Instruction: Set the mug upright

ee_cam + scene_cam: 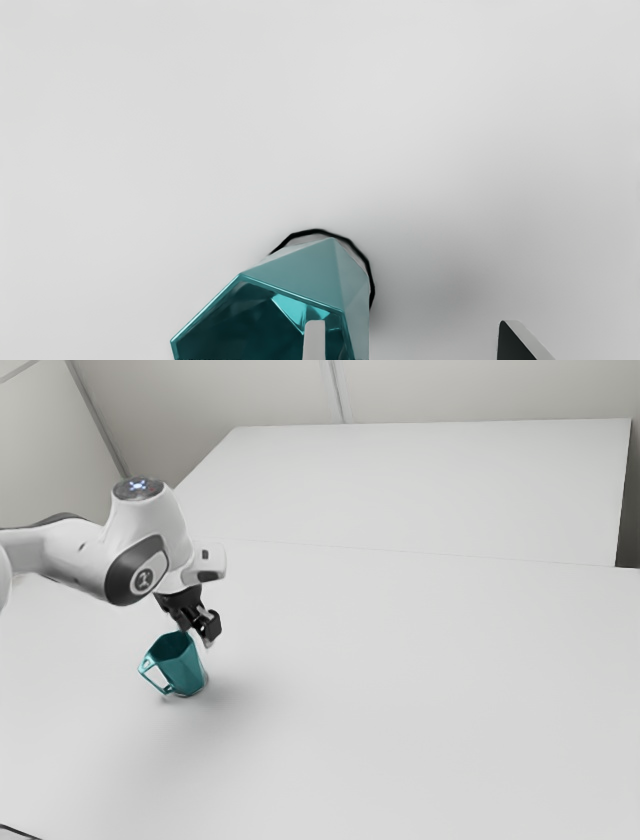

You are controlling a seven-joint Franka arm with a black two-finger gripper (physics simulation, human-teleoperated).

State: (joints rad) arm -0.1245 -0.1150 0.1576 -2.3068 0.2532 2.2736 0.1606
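On the pale, smooth worktop [420,700], the faceted teal mug [180,666] stands mouth up. Near its rim, the black two-finger tool [199,631] is spread wide, gripping nothing.

A glossy teal mug with flat facets and an angular rim [290,292] shows its open mouth to the camera, a thin black edge [371,280] curving round its base on the smooth pale-grey table [200,125]. The black two-finger gripper [197,636] is spread wide, one finger overlapping the mouth, the other well apart from the mug, above a soft shadow.
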